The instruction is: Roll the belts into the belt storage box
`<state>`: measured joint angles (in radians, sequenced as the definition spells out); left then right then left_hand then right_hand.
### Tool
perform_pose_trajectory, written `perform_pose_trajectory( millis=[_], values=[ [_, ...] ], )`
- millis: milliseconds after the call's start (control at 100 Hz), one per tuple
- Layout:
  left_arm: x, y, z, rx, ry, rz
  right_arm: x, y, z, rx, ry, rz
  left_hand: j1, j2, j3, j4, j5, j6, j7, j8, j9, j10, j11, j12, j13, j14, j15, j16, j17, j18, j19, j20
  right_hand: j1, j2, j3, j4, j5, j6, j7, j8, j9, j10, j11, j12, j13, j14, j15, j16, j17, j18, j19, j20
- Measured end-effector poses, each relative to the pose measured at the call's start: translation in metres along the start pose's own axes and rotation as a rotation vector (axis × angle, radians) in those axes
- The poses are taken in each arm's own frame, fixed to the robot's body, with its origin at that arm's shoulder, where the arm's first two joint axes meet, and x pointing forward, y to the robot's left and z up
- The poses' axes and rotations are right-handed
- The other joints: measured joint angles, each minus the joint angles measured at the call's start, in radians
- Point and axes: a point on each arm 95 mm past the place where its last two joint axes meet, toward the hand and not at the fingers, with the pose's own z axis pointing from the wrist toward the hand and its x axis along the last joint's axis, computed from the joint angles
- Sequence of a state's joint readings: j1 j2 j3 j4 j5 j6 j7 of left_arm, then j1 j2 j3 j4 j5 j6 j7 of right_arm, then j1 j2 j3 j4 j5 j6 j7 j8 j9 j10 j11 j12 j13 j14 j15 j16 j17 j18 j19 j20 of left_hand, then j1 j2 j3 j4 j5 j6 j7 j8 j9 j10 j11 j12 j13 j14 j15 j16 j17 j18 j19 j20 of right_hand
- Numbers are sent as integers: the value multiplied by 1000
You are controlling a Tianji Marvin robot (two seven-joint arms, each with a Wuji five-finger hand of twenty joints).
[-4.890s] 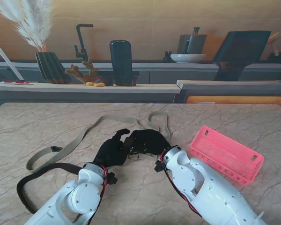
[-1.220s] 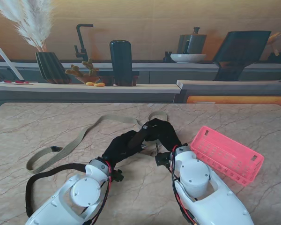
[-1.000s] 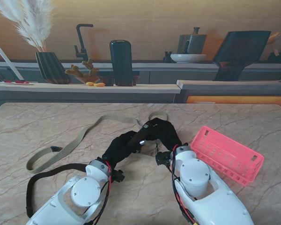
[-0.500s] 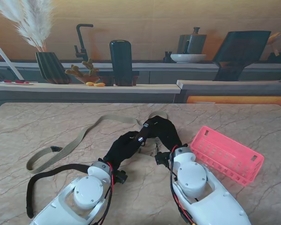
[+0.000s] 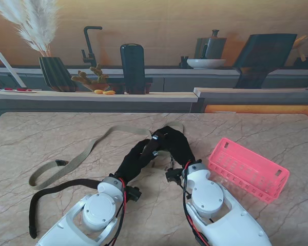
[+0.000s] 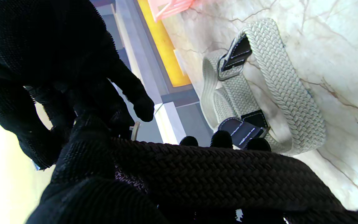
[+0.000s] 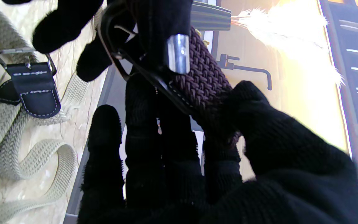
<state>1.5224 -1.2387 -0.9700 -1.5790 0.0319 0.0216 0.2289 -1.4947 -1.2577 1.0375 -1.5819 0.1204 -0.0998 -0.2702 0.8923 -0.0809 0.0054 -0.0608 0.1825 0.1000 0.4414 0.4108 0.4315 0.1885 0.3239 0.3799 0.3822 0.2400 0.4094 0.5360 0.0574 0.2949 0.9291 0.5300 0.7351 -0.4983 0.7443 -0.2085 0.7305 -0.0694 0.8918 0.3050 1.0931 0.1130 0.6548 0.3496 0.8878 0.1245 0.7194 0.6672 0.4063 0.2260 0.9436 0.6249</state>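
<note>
A dark braided belt point(image 5: 51, 189) trails from a loop at the near left up into both black-gloved hands. My left hand point(image 5: 135, 159) is part open at it; the belt point(image 6: 216, 171) crosses its fingers, whose fingertips point(image 6: 220, 138) show behind it. My right hand point(image 5: 175, 144) pinches the buckle end point(image 7: 179, 59) between thumb and fingers point(image 7: 163, 137), above the table's middle. A beige braided belt point(image 5: 87, 152) lies loose from the left to behind the hands, its dark leather buckle end point(image 6: 238, 57) on the marble. The pink belt storage box point(image 5: 248, 168) stands to the right, with nothing in it.
The marble table point(image 5: 256, 130) ends at a far edge. Behind it a counter holds a vase with pampas grass point(image 5: 54, 72), a dark canister point(image 5: 132, 69) and a faucet point(image 5: 90, 43). The beige belt's coils point(image 7: 26, 155) lie right under the hands.
Both hands have risen and moved a little farther from me with the dark belt's buckle end held between them. The dark loop at the near left has been drawn slightly inward. The beige belt and box are unmoved.
</note>
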Motion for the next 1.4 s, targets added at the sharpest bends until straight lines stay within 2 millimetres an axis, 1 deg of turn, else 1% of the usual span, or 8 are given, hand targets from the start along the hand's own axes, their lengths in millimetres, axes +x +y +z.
perform_pose_trajectory(
  millis=[60,180,370,630,870,990,1310,1400],
  values=[
    [2,0,0,4,29,-7,0,-1,0,-1,-9,28,34,-3,34,0,0,-2,30,0,2,-12,11,0,28,-14,0,-6,22,-1,-1,0,0,0,0,0,-3,-1,0,1,0,-1,0,0,0,-2,0,0,0,0,0,0],
    [5,2,-1,18,80,-27,-1,-2,0,-10,-37,69,-45,-118,402,0,2,-4,91,-1,69,-24,42,0,107,-27,29,-7,68,-2,3,2,0,10,-10,0,-14,-8,8,8,0,-10,0,-1,0,-10,-2,-1,0,-1,0,0],
    [6,4,-1,24,88,13,-3,-6,1,-23,-90,168,-84,-229,592,0,3,11,107,-1,141,-24,81,-3,191,-27,97,8,115,-2,31,2,0,11,-10,0,-16,-10,8,10,-12,-10,0,8,-11,-13,-12,-2,-2,-1,0,0],
    [4,4,0,42,68,-110,-3,-9,1,-48,-92,153,-283,-286,451,0,118,25,116,8,224,-7,86,26,257,-20,164,53,105,0,32,2,0,41,-23,0,-40,-19,12,21,-21,-16,0,0,-20,-22,-14,-2,4,-5,62,30],
    [2,5,-1,32,38,-221,-2,-10,2,-64,-99,163,-204,-78,29,0,202,25,113,50,299,1,127,66,267,37,187,81,65,4,29,2,0,41,-30,0,-41,-26,12,22,-21,-23,0,0,-18,-26,-13,-2,-18,-15,-2,12],
    [2,5,-1,23,35,-239,-2,-9,2,-73,-101,162,-198,-53,9,0,222,25,89,47,300,2,127,66,267,43,187,81,54,10,27,2,0,41,-30,0,-41,-26,12,22,-21,-25,0,0,-14,-26,2,-2,-18,-15,-18,12],
    [4,6,-1,-6,-15,-299,-2,-9,0,-81,-111,188,142,-12,-2,-1,225,11,86,77,336,-5,120,78,256,40,185,81,60,7,12,3,12,51,-42,1,-51,-30,14,25,-21,-26,0,-15,-14,-25,16,-2,-18,-16,-18,12],
    [5,6,-2,-9,-24,-304,-2,-9,0,-79,-106,178,89,-96,192,-4,213,19,86,76,339,-10,120,66,270,32,184,68,76,5,16,3,13,51,-42,1,-51,-30,14,25,-22,-26,-1,-15,-14,-26,16,-2,-18,-16,-18,12]
  ],
)
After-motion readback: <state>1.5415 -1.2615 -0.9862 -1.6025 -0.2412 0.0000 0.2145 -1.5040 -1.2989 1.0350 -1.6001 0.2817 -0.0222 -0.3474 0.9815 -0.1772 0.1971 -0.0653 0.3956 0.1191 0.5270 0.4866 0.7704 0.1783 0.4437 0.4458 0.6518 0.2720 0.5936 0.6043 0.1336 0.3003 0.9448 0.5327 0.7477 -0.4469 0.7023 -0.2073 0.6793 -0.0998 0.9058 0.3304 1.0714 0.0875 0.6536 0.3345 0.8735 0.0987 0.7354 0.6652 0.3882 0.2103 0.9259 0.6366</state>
